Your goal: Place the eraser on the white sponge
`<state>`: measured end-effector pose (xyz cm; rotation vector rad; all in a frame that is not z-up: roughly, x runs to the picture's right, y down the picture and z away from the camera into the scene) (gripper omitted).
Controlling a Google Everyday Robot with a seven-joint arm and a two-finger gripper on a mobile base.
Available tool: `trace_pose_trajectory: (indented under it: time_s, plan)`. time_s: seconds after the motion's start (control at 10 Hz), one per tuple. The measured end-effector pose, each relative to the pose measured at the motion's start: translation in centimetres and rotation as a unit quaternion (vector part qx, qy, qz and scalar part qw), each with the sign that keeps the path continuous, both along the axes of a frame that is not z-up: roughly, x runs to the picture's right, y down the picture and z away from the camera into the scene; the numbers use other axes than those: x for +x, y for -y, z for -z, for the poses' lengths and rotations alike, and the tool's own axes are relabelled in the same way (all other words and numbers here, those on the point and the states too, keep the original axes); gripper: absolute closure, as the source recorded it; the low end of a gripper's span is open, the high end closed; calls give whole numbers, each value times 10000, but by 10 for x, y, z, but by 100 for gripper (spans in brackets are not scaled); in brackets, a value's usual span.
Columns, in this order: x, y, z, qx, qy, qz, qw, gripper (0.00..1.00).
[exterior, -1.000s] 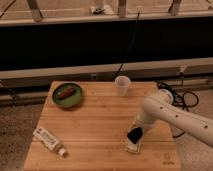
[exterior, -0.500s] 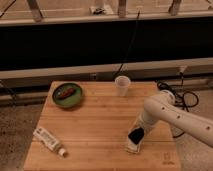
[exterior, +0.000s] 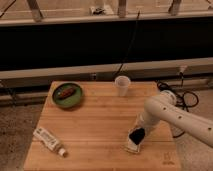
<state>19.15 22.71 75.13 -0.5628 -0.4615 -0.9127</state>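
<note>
The white arm reaches in from the right and bends down to the wooden table (exterior: 95,125). Its gripper (exterior: 136,135) hangs at the table's front right, right above the white sponge (exterior: 132,146), a pale pad lying flat on the wood. The black eraser (exterior: 136,135) sits at the gripper's tip, tilted, its lower end on or just over the sponge. I cannot tell if the two are touching.
A green plate (exterior: 67,94) with a brownish item lies at the back left. A white paper cup (exterior: 122,85) stands at the back centre. A white labelled tube (exterior: 49,140) lies at the front left. Black cables (exterior: 185,100) hang off the right edge.
</note>
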Motion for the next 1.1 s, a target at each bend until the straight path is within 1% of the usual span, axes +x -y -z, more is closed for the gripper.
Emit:
trace_pose_trajectory:
  time_s: [0.1,0.2,0.3,0.5,0.7,0.8,0.9,1.0,1.1]
  plan:
    - [1,0,0,2,2,2,10000,37]
    - [2,0,0,2,2,2,10000,38]
    - [4,-1,1,-1,1,0,10000,43]
    - [6,-2,1,-5,8,0,10000,46]
    - [8,-2,2,-4,11,-2,10000,55]
    - [9,-3,2,-10,13,-6,10000,57]
    - [10,-3,2,-5,11,-9,10000,55]
    - [11,-3,2,-10,5,-12,10000,48]
    - [11,-3,2,-8,5,-11,10000,36]
